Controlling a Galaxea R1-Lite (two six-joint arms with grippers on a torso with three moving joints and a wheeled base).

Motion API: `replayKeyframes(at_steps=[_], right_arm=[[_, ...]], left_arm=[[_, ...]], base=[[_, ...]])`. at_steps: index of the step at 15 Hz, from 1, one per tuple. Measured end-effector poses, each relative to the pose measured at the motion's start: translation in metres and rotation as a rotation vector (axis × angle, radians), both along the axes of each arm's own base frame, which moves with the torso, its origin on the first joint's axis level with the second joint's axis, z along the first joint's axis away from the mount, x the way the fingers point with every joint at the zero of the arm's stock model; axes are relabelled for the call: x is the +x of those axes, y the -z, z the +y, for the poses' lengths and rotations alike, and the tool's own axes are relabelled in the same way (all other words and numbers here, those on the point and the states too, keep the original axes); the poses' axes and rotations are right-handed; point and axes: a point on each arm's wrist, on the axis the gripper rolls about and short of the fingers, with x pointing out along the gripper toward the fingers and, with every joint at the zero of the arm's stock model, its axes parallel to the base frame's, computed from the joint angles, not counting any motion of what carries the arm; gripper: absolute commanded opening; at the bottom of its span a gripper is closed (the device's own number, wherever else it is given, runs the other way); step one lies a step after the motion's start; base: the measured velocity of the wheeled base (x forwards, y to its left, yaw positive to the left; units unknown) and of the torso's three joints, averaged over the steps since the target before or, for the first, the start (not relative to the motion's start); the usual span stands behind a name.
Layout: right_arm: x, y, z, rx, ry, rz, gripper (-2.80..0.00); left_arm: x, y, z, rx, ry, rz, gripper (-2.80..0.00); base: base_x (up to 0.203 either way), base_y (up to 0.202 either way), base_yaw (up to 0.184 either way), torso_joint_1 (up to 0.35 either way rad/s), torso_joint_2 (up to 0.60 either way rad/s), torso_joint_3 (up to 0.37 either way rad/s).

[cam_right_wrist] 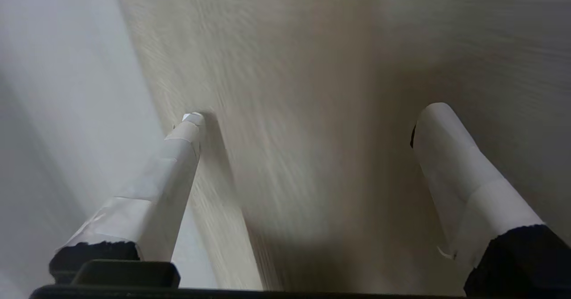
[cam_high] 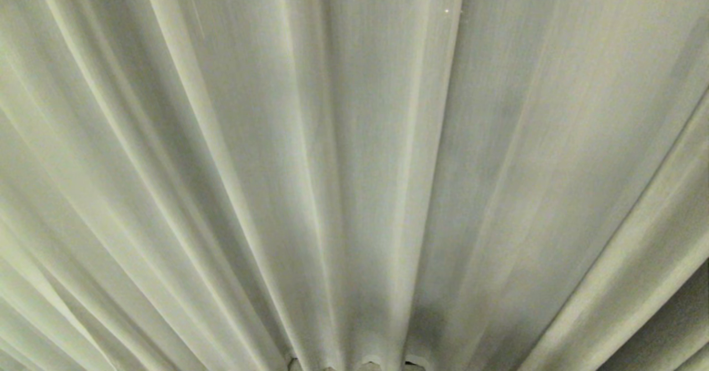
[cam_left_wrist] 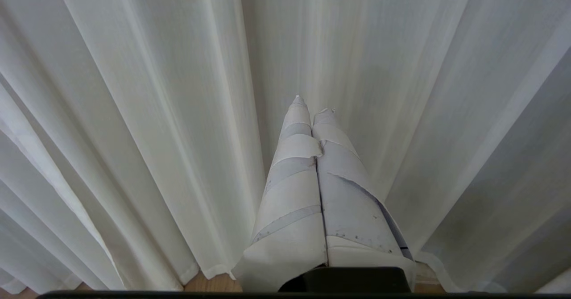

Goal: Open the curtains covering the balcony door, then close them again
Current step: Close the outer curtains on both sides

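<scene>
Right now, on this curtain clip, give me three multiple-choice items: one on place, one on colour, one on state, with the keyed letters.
1. In the left wrist view, where does the wood floor show?
A. beneath the curtain hems
B. between two parted panels
C. nowhere

2. What colour are the curtains?
A. dark blue
B. cream off-white
C. red

3. How do the two pincers stand?
A. both shut
B. left open, right shut
C. left shut, right open

Answers:
1. A, the wood floor peeks out under the hems.
2. B, the curtains are pale cream in every view.
3. C, the left pincer has its taped fingers pressed together; the right pincer has its fingers spread wide before the fabric.
</scene>
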Motion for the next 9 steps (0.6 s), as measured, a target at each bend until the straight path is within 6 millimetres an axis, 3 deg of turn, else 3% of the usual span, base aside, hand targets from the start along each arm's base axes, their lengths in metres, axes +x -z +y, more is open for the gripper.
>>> replayKeyframes(at_steps=[4, 5, 9], right_arm=[[0.031, -0.004, -0.014, -0.011, -0.091, -0.026, 0.00], [0.037, -0.004, -0.018, -0.011, -0.093, -0.025, -2.80], [0.049, 0.001, -0.025, -0.005, -0.092, -0.016, -2.80]], left_arm=[[0.000, 0.000, 0.000, 0.000, 0.000, 0.000, -2.80], [0.000, 0.000, 0.000, 0.000, 0.000, 0.000, -2.80], [0.000, 0.000, 0.000, 0.000, 0.000, 0.000, -2.80]], base=[[0.000, 0.000, 0.000, 0.000, 0.00, 0.000], [0.000, 0.000, 0.000, 0.000, 0.00, 0.000], [0.000, 0.000, 0.000, 0.000, 0.00, 0.000]])
